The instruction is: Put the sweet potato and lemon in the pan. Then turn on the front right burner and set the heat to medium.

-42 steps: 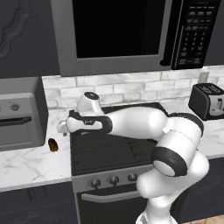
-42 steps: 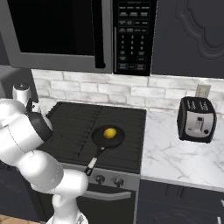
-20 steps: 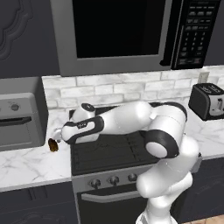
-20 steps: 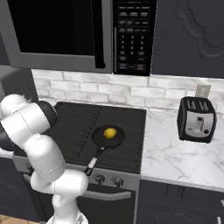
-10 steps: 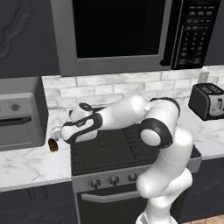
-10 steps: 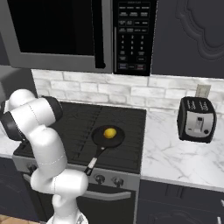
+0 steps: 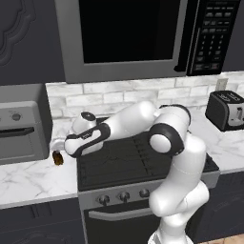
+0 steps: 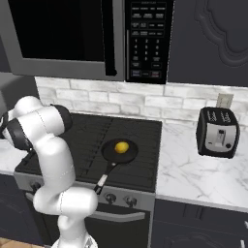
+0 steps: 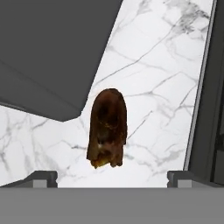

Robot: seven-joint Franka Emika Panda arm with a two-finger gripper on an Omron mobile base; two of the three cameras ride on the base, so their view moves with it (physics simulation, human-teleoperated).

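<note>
lemon (image 8: 121, 147) already in pan (image 8: 119, 151); sweet potato (image 9: 107, 127) on worktop (image 9: 148, 87) dead ahead of your pincer (image 9: 112, 177), jaws spread, ungrasped; burner unlit yet

- A home kitchen is shown, rendered rather than photographed.
- A black gas cooktop (image 8: 97, 140) with cast-iron grates is set into a range, with a row of knobs (image 7: 124, 195) along its front and an oven door handle below them.
- A large microwave (image 7: 143, 33) with a keypad is mounted above the range.
- A white marbled tabletop (image 8: 193, 174) runs on both sides of the range, backed by a pale brick-tile wall (image 7: 119, 93).
- A toaster (image 8: 218, 131) stands on the tabletop at its right back edge, below a wall socket (image 8: 223, 100).
- A grey toaster oven (image 7: 21, 126) sits at the left back corner.
- Dark panelled cabinets (image 8: 213, 38) are fitted above and below.
- A black frying pan (image 8: 118, 151) with a lemon (image 8: 121, 147) in it rests on the grates.
</note>
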